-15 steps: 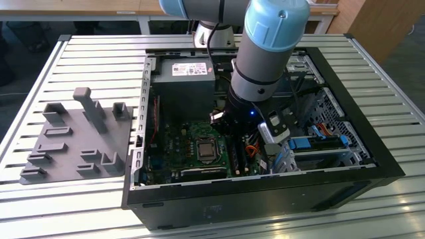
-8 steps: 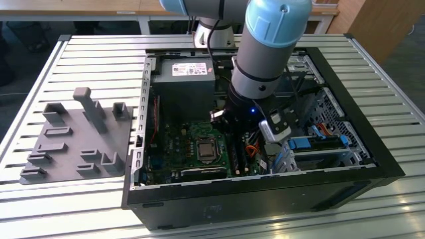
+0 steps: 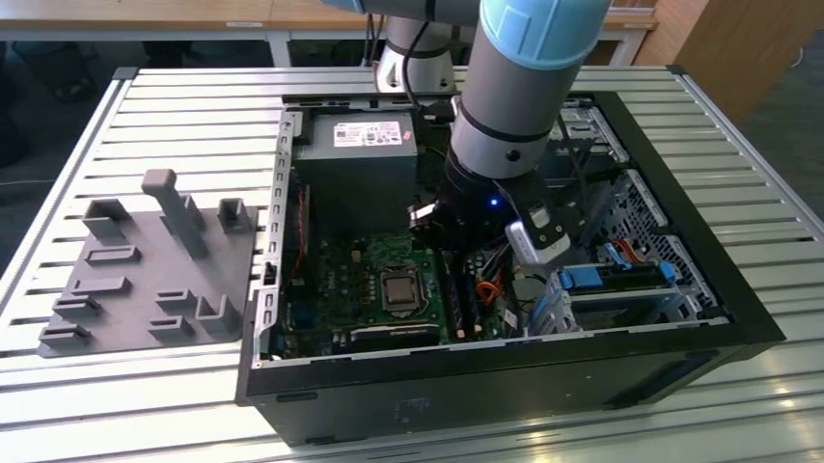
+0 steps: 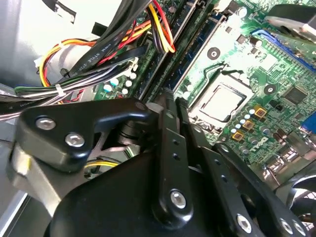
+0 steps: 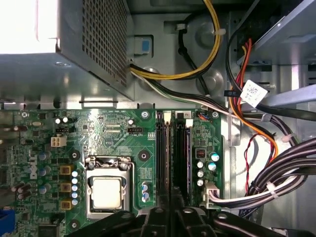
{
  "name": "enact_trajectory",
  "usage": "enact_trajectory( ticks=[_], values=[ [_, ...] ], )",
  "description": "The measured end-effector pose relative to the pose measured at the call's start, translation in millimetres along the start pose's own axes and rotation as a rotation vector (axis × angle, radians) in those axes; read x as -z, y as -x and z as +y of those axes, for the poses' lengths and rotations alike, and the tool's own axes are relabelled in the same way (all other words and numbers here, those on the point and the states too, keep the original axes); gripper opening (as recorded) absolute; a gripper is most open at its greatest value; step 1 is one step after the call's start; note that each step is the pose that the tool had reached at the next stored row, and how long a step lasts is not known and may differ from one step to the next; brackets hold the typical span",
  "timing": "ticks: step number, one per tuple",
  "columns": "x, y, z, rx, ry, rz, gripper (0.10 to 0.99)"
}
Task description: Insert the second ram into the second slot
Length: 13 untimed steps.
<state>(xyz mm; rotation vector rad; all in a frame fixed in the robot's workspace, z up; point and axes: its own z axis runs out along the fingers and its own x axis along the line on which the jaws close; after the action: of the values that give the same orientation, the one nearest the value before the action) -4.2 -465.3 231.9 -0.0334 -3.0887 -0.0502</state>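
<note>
Exterior view: the open PC case [image 3: 721,318] lies on its side on the slatted table [image 3: 154,106]. The arm [image 3: 522,87] reaches down into it. The gripper [image 3: 451,236] is low over the motherboard [image 3: 342,280], just beside the CPU socket [image 3: 394,288] on the exterior view's right. The power supply [image 3: 354,145] sits at the far end of the case. The blue drive-bay clips [image 3: 605,278] are near the corner on the exterior view's right. A grey holder tray [image 3: 129,289] sits outside the case on the exterior view's left. From here we can't pick out the second ram.

Second wrist view: this adds the close-up. The gripper [image 4: 170,98] tip sits right at the end of the memory slots [image 4: 195,44], which run between the CPU socket [image 4: 222,101] and the cable bundle [image 4: 98,54]. A thin, dark bluish edge runs along the slot line. We can't tell whether it is the second ram or the slot itself.

First wrist view: this looks straight down on the board. The gripper [image 5: 170,212] is centred on the memory slots [image 5: 173,153], next to the CPU socket [image 5: 106,190]. The power supply [image 5: 64,49] is beyond them and the cable bundle [image 5: 276,173] is on the other side.

Claw state: it is nearly closed.
</note>
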Motion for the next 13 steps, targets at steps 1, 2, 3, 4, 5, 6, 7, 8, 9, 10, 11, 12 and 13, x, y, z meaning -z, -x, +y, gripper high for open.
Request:
enact_trajectory(
  ticks=[1,2,3,4,5,6,7,8,9,10,11,12,13],
  values=[
    [0.0,0.0,0.0,0.0,0.0,0.0,0.129],
    [0.0,0.0,0.0,0.0,0.0,0.0,0.129],
    [-0.2,0.0,0.0,0.0,0.0,0.0001,0.106],
    [-1.0,0.0,0.0,0.0,0.0,0.0,0.106],
    [-1.8,0.1,-0.1,0.0,0.0,0.0,0.106],
    [-2.8,0.1,-0.1,0.0,0.0,0.0,0.106],
    [-3.9,0.2,-0.1,0.0,0.0,0.0,0.106],
    [-5.0,0.3,-0.2,0.0,0.0,0.0,0.106],
    [-6.2,0.3,-0.2,0.0,0.0,0.0,0.106],
    [-7.5,0.4,-0.2,0.0,0.0,0.0,0.106],
    [-8.7,0.5,-0.3,0.0,0.0,0.0,0.106],
    [-9.7,0.6,-0.3,0.0,0.0,0.0,0.106],
    [-10.6,0.7,-0.3,0.0,0.0,0.0001,0.106]
  ],
)
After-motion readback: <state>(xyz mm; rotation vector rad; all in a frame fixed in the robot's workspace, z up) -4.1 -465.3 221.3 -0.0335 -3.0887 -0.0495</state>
